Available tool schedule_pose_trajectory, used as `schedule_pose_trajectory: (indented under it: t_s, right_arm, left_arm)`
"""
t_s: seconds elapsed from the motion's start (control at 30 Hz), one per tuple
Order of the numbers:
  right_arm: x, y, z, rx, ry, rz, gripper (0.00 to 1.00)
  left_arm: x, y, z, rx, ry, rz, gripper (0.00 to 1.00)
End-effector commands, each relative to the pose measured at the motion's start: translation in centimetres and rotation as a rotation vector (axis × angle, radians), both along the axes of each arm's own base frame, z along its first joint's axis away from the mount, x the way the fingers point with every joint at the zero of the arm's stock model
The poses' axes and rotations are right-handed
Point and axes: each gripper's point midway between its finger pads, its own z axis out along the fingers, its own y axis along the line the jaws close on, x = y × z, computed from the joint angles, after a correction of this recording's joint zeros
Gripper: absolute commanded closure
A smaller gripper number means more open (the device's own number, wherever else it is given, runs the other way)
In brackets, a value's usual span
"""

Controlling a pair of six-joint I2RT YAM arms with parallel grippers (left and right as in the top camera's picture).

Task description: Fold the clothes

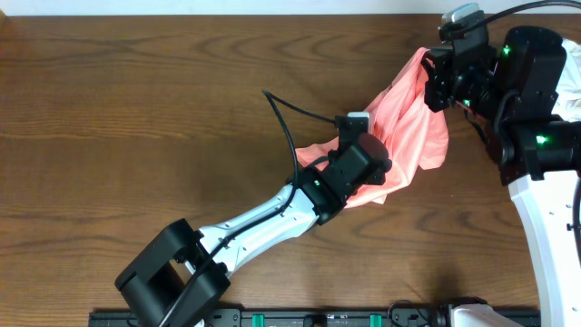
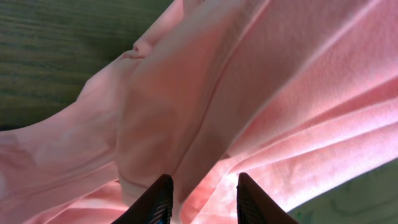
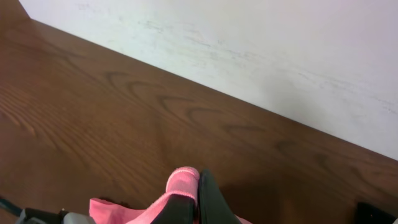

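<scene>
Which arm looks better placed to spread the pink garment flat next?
Probably the right. Its gripper is shut on a corner of the pink garment, lifting it, while the left gripper sits mid-cloth with jaws apart, not visibly gripping.

The overhead view looks straight down; both wrist views sit close to the pink garment (image 1: 408, 136) (their shared sight).

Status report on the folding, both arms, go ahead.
Right gripper shut on pink garment, lifting its top corner. Left gripper open over the cloth's lower edge. Nothing else on the table in the way.
</scene>
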Motion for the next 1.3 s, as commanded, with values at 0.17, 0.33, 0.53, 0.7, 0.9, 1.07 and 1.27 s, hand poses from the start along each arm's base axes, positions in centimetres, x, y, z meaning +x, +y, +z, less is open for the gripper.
schedule_pose_trajectory:
  t_s: [0.17,0.33,0.53,0.7,0.9,1.07,1.27]
  right_arm:
    - [0.4,-0.8,0.7,-0.004,-0.020,-0.017,0.99]
    - [0.4,-0.8,0.7,-0.003,-0.019,-0.016,0.99]
    - [0.4,-0.8,0.7,-0.004,-0.019,-0.017,0.99]
    - [0.3,-0.8,0.6,-0.004,-0.017,-0.017,0.99]
    - [0.3,-0.8,0.6,-0.004,-0.014,-0.016,0.99]
    - [0.2,-0.8,0.4,-0.004,-0.006,-0.016,0.99]
    - [0.0,-0.8,0.0,-0.007,0.012,-0.017,0.99]
  left_arm:
    - [0.9,0.4,-1.4,0.050,-0.017,0.045,0.66]
    - [1.6,1.0,-3.1,0.104,-0.030,0.083,0.66]
    - [1.9,0.8,-3.3,0.113,-0.049,0.075,0.66]
    - [2.5,1.6,-3.1,0.148,-0.086,0.111,0.66]
    - [3.2,2.5,-2.9,0.172,-0.115,0.153,0.94]
    - [3.5,2.7,-2.7,0.176,-0.125,0.161,0.95]
    - [4.6,3.9,-1.5,0.289,-0.210,0.086,0.94]
